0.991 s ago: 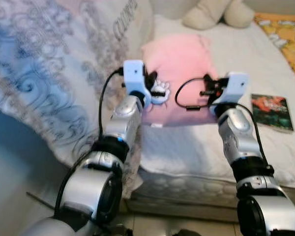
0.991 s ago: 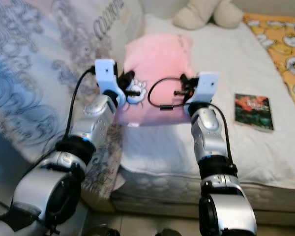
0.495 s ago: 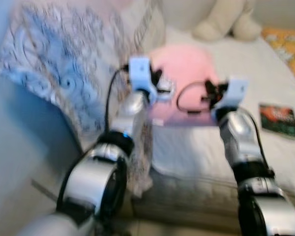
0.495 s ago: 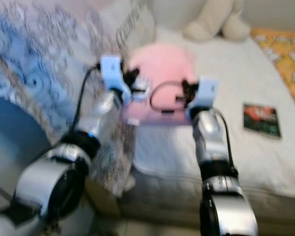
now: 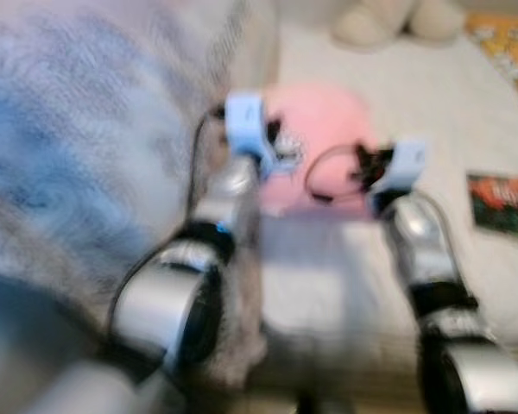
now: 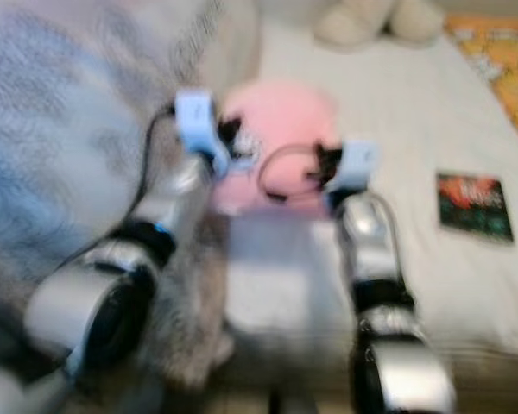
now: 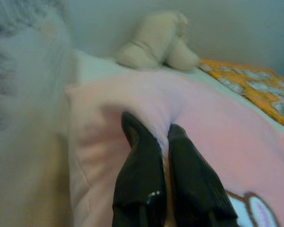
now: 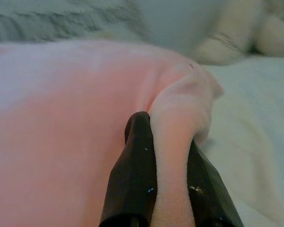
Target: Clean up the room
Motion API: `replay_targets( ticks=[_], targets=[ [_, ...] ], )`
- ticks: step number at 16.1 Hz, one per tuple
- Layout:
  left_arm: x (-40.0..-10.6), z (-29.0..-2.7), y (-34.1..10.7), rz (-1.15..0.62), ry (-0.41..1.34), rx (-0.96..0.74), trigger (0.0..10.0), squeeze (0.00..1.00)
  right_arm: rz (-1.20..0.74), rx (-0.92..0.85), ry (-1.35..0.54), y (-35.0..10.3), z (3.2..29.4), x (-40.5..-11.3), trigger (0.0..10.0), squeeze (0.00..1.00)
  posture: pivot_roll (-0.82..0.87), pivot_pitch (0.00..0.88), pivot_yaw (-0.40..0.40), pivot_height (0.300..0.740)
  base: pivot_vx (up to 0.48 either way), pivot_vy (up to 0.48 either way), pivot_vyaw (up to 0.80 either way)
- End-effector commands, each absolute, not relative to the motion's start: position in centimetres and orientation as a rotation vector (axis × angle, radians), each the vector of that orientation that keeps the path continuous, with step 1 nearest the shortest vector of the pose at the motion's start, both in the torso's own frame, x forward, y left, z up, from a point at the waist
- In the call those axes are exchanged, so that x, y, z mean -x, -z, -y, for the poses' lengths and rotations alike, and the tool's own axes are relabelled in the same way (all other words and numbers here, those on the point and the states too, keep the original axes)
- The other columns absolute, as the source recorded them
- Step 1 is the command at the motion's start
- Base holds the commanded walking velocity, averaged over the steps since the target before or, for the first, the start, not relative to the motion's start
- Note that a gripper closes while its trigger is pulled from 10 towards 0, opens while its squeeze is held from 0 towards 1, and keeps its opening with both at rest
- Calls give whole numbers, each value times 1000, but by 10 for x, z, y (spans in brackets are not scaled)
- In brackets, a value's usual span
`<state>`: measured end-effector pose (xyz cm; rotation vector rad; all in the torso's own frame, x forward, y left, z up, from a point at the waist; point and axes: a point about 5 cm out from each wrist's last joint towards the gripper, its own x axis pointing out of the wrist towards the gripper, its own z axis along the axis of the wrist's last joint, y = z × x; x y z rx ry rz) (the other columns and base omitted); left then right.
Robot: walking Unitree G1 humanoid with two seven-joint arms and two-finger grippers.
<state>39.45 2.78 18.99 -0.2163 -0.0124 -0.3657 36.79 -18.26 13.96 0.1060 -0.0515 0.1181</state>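
Pink pillow [image 7: 132,118], soft, light and easily bunched, lies on the white bed [image 5: 345,259] at the robot's twelve o'clock, left gripper [image 7: 164,135] and right gripper [image 8: 168,130] each pinching a fold near opposite corners.

Head pair looking down, blurry, over both arms; wrist cams right up against the same pink pillow [image 7: 132,109].

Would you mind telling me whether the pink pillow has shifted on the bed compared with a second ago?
Yes: the pink pillow has shifted a little, but the camera has moved and blurred.
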Motion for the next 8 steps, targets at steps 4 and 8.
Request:
replay_targets(
  ticks=[4, 8],
  targets=[
    [-402, -43, -197, 34, 265, 149, 10000, 0, -76, -135, -211, -121, 169, -372, 10000, 0, -134, 195, 42, 740, 0, 0, 0],
    [-392, -35, -169, -66, 183, 291, 10000, 0, -152, 10, -294, -118, 178, -375, 10000, 0, -136, 261, 25, 740, 0, 0, 0]
  ],
)
